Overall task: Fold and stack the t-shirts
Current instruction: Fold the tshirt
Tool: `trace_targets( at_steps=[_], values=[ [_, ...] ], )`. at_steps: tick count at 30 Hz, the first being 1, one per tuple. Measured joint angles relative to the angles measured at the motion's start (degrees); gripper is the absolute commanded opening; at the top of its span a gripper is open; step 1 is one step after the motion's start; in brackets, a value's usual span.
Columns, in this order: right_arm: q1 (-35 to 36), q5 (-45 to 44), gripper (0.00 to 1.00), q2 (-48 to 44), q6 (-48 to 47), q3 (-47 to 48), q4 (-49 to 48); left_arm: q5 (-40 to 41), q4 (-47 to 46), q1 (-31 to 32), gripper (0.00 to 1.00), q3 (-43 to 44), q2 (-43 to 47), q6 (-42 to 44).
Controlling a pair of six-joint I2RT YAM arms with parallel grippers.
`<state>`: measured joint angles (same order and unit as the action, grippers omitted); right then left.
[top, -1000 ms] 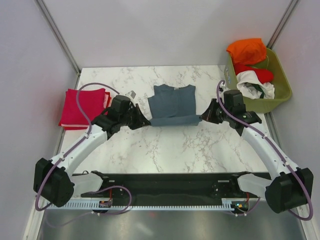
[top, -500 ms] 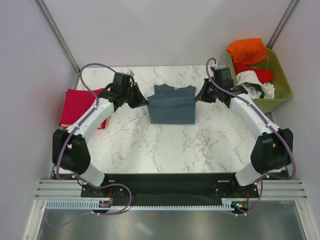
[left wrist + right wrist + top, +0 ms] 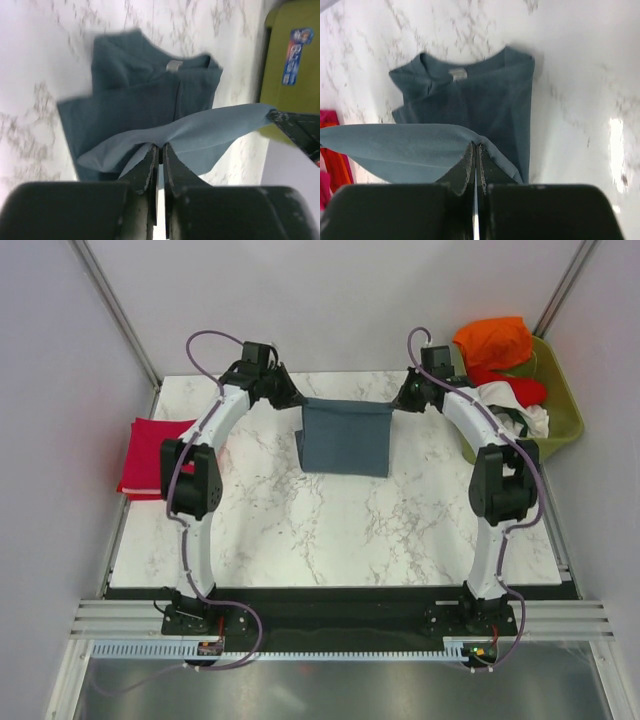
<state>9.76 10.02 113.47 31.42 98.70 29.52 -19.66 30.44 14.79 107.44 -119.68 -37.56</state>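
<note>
The slate blue-grey t-shirt [image 3: 346, 437] lies on the marble table [image 3: 330, 520] at the back centre. Its near hem is lifted and stretched over the collar end between both grippers. My left gripper [image 3: 298, 400] is shut on the left corner of the hem [image 3: 165, 137]. My right gripper [image 3: 398, 404] is shut on the right corner [image 3: 470, 137]. The collar and neck label show beyond the raised fabric in both wrist views [image 3: 172, 66] [image 3: 457, 75]. The crimson red folded t-shirt [image 3: 158, 455] lies at the table's left edge.
The olive-green basket [image 3: 555, 410] stands at the back right with orange [image 3: 493, 340], red [image 3: 520, 388] and white [image 3: 510, 412] tees in it. White walls close in behind and at both sides.
Both grippers have carried the shirt's near hem away from me, from the table's middle over the body to the collar end, folding the shirt in half. Both arms are now stretched far out.
</note>
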Motion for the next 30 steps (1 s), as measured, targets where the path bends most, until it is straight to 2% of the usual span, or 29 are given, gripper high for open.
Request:
trace_targets(
  at_steps=[1, 2, 3, 4, 7, 14, 20, 26, 29, 30],
  values=[
    [-0.4, 0.0, 0.15, 3.2, 0.4, 3.1, -0.5, -0.3, 0.0, -0.3, 0.52, 3.9, -3.3, 0.0],
    [-0.7, 0.1, 0.5, 6.4, 1.2, 6.3, -1.1, -0.7, 0.2, -0.6, 0.64, 8.8, -7.2, 0.2],
    [-1.1, -0.6, 0.6, 9.9, 1.9, 9.8, -1.4, -1.4, -0.3, -1.0, 0.69, 13.9, -11.3, -0.2],
    [-1.4, -1.4, 0.64, 12.9, 2.2, 12.4, -2.3, -1.9, -0.5, -1.2, 0.79, 17.9, -14.8, -0.2],
    [-2.2, -3.5, 0.64, 17.7, 2.8, 13.9, -3.7, -3.3, -1.6, -1.9, 0.81, 24.8, -22.8, -0.4],
    [-2.6, -4.7, 0.57, 11.5, 1.6, -3.3, -11.5, -3.0, -1.7, -2.3, 0.77, 15.7, -21.4, 1.4],
    [-2.3, -2.8, 0.54, 7.0, 0.6, -10.3, -17.0, 0.3, -2.9, -1.6, 0.76, 1.9, -11.7, 4.5],
    [-2.1, -1.4, 0.49, 2.4, 0.4, -18.5, -22.2, 11.1, -3.5, -0.7, 0.7, -10.1, 1.5, 9.6],
    [-2.1, -0.8, 0.46, 1.2, 0.5, -21.1, -23.8, 17.4, -3.1, -0.6, 0.61, -13.7, 5.5, 11.8],
    [-2.1, -0.8, 0.45, 0.9, 0.5, -21.7, -24.5, 19.7, -2.9, -0.5, 0.56, -14.9, 6.4, 12.5]
  ],
)
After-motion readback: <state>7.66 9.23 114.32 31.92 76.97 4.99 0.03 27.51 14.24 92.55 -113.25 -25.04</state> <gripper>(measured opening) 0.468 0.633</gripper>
